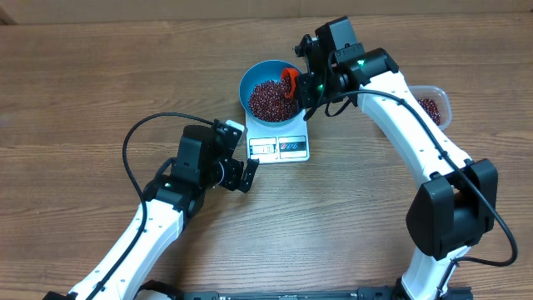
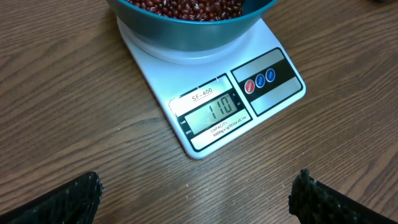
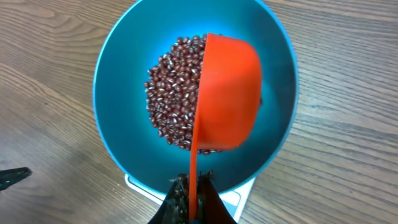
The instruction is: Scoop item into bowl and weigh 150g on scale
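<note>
I see the blue bowl (image 1: 250,77) of beans (image 1: 266,100) sitting on the scale (image 1: 279,147). Right gripper (image 1: 306,86) holds orange scoop (image 1: 289,80) over it. Left gripper (image 1: 239,152) spread wide, just beside scale.

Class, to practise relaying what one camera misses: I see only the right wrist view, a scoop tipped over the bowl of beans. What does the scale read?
Observer: The scale shows 110 on its display.
Operator: Are there more beans to scoop?
Observer: Yes, a tub on the right side holds beans.
</note>
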`<state>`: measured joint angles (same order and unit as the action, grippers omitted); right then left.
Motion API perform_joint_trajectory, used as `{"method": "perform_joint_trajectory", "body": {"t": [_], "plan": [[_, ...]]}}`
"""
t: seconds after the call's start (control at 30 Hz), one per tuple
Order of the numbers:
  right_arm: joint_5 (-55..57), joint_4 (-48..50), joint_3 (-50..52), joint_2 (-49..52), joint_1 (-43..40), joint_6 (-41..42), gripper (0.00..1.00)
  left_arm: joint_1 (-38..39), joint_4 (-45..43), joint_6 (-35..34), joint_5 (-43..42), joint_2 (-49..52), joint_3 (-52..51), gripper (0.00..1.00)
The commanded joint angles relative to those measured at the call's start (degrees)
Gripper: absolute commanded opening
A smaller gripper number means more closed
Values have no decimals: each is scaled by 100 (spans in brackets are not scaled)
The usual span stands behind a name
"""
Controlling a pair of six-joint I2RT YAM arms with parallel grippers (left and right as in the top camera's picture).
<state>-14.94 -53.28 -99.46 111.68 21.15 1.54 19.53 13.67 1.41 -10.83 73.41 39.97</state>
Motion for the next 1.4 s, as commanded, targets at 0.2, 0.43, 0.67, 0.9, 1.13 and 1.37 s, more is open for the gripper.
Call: {"method": "perform_joint_trajectory", "body": {"t": [0.2, 0.43, 0.67, 0.9, 1.13, 1.37], "plan": [[245, 11, -232, -79, 37, -144, 4, 11, -24, -57, 33, 37, -22, 100], [216, 24, -232, -79, 37, -144, 4, 9, -26, -57, 33, 37, -22, 99], [114, 22, -232, -79, 37, -144, 4, 9, -26, -57, 33, 37, -22, 100], [-127, 22, -232, -79, 9, -144, 4, 9, -24, -57, 33, 37, -22, 100], [-1646, 20, -232, -87, -511, -144, 4, 11, -24, -57, 33, 37, -22, 100], [-2516, 17, -232, -87, -922, -166, 4, 9, -24, -57, 33, 37, -22, 100]]}}
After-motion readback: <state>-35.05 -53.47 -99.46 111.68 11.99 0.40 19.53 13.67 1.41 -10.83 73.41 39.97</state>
